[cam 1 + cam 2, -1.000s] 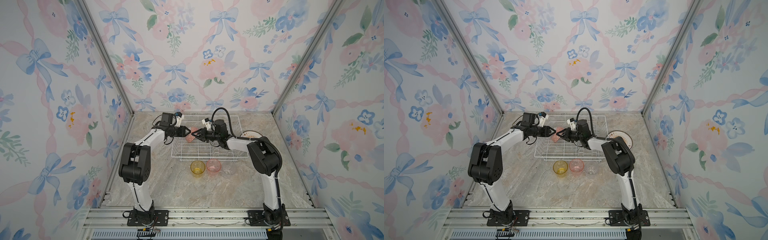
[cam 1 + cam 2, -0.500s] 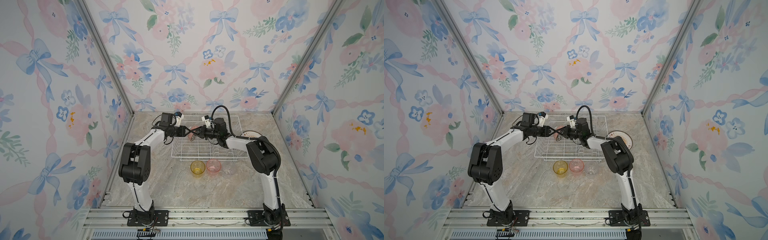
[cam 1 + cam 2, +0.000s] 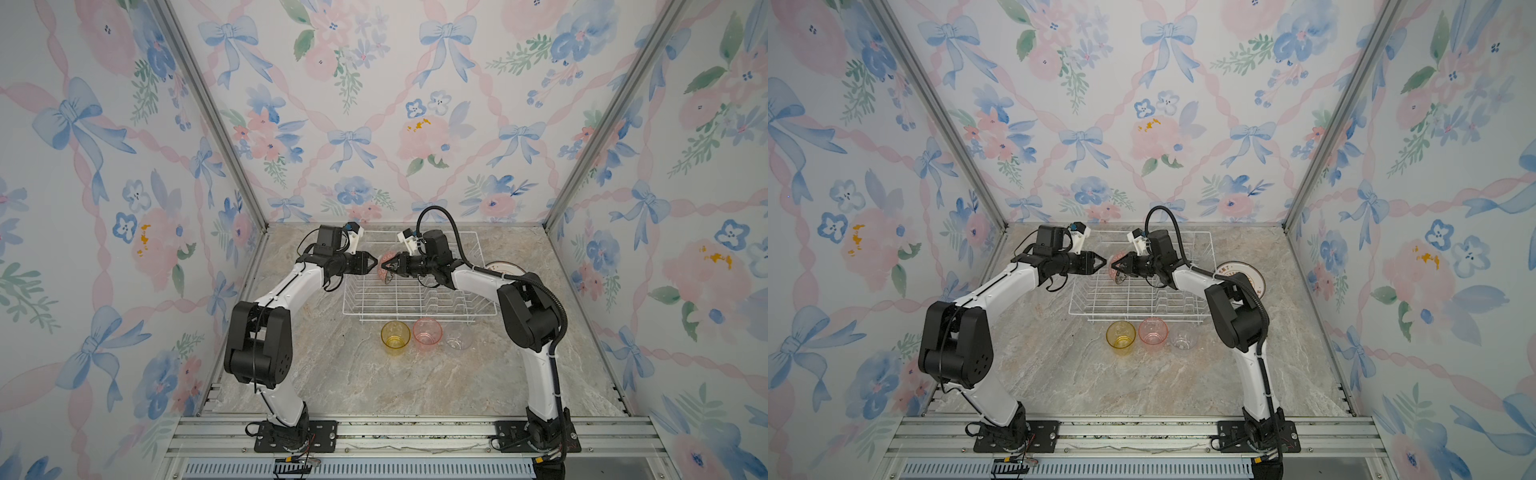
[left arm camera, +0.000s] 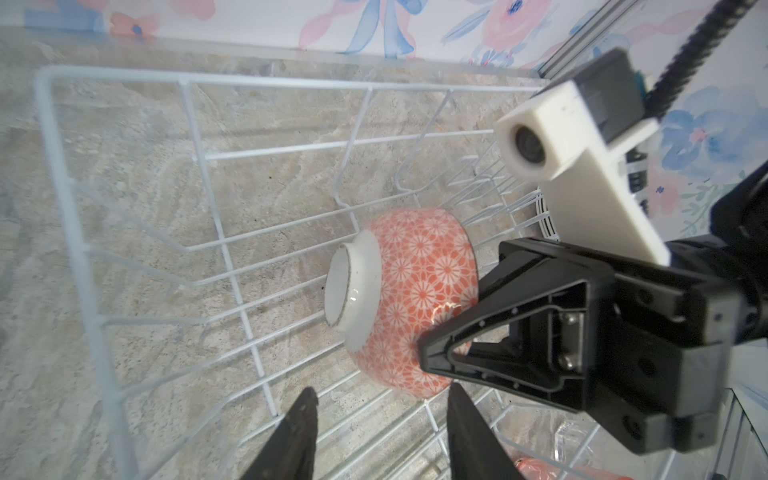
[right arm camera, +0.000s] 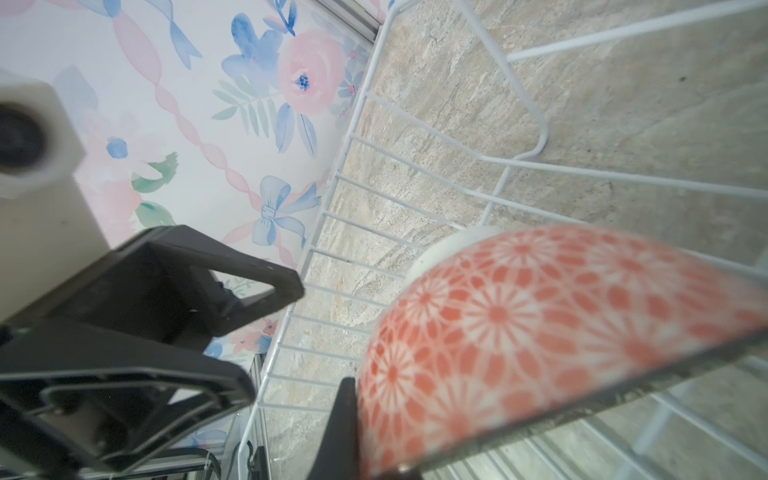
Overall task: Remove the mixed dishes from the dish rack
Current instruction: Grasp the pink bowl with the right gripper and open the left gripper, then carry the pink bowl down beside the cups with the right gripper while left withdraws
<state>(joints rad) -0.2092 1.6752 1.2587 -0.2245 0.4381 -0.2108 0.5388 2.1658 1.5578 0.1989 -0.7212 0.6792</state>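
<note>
Nearest the camera, a metal rail [image 3: 415,430] carries the bases of two black and white robot arms, with a marble-patterned table [image 3: 374,382] beyond it. Three tumblers stand upright in a row on the table, close together and just in front of the dish rack: a yellow tumbler [image 3: 393,337] on the left, a pink tumbler [image 3: 427,334] in the middle and a clear tumbler [image 3: 459,336] on the right. Behind them sits the dish rack [image 3: 415,309], a large white wire basket with a row of upright prongs along its near side. To the right of the rack, a white plate [image 3: 1239,274] with a dark ring lies flat on the table, partly hidden by the right arm. Both arms reach inward over the far left part of the rack and their grippers face each other. The right gripper [image 3: 385,266] is closed tight on the rim of a bowl [image 4: 419,299], which is orange-red with a white flower pattern. The bowl is tipped on its side, and its white foot ring points toward the left arm. It sits within the rack's outline, though whether it clears the wires cannot be told. The left gripper [image 3: 372,263] is just beside the bowl. Its two fingers are spread partway apart and hold nothing. Floral wallpaper with blue bows [image 3: 374,124] covers the wall at the back.
</note>
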